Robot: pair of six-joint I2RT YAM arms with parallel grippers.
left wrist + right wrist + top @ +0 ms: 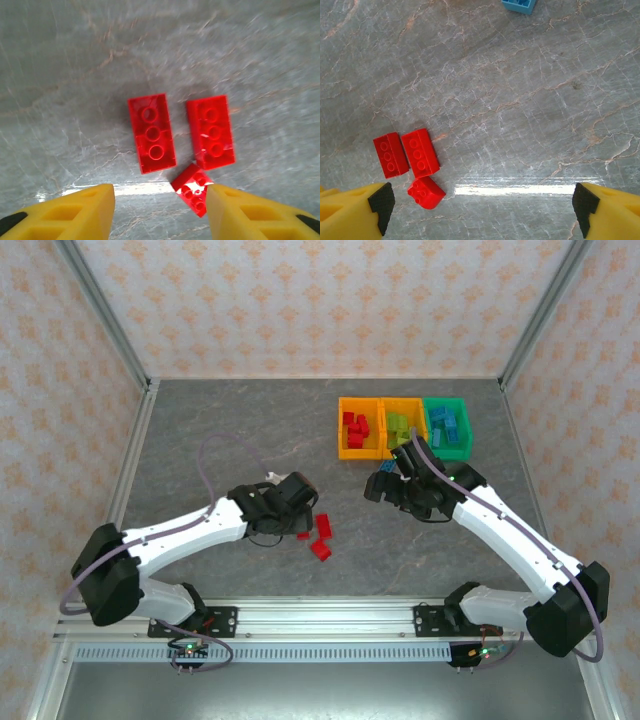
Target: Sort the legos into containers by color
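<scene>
Left gripper, fingers partly apart and empty, hovers just short of three red legos; the two longer ones lie side by side, long axes pointing away, square to its closing line; right gripper, wide and empty, sits farther off; containers far right.

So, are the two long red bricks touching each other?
Apart. The left wrist view shows a strip of bare table between the left brick and the right brick.
</scene>
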